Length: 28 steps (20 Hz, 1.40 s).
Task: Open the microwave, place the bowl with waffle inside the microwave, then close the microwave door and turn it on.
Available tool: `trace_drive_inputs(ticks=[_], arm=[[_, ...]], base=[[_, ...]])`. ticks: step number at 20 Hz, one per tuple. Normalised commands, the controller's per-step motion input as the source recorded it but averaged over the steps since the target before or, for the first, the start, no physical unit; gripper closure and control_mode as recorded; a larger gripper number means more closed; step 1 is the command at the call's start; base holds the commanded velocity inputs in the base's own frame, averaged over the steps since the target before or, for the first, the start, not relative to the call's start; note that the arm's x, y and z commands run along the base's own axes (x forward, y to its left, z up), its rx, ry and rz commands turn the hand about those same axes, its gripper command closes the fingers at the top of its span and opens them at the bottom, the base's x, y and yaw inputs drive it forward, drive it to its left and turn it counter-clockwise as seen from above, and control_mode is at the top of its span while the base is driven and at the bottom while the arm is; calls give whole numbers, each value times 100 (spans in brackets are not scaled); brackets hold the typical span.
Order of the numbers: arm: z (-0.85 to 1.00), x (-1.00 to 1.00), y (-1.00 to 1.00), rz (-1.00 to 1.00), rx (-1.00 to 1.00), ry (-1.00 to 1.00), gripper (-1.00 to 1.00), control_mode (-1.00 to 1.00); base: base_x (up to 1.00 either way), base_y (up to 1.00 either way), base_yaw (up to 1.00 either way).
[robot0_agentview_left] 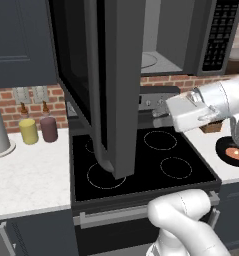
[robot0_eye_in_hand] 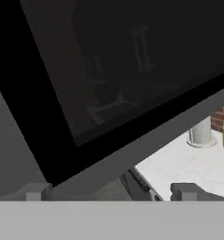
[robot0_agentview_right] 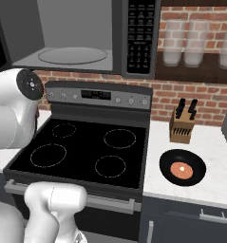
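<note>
Presently the microwave door (robot0_agentview_left: 106,85) stands open; my gripper (robot0_eye_in_hand: 111,191), fingers apart, holds nothing; bowl with waffle (robot0_agentview_right: 182,167) remains near the counter's front edge.

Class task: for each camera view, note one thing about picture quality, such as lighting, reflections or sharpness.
Left base view: even, flat light, the microwave door sharp-edged. Right base view: the microwave cavity evenly lit, without glare. Hand view: the door's black glass carries faint, dim reflections; the open claw looks soft.

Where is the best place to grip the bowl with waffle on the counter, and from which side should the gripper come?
Probably the rim of the bowl with waffle, from straight above. It is shallow and lies flat on the counter, leaving little side wall; the knife block stands just behind.
</note>
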Motion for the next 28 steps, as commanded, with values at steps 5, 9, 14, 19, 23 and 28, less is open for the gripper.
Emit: trace_drive_inputs(ticks=[5, 9, 14, 19, 23, 28], arm=[[-25, 29, -100, -51, -5, 37, -100, -100], [-45, 36, -100, -53, -14, 25, -100, -100], [-68, 70, -100, -42, -23, 13, -100, -100], [-72, 98, -97, -31, -27, 4, -100, -100], [-68, 100, -97, -28, -23, 17, -100, -100], [-62, 100, -98, -23, -19, 35, -100, -100]], base=[[0, 0, 0], [0, 0, 0], [0, 0, 0], [0, 0, 0], [0, 0, 0], [0, 0, 0]])
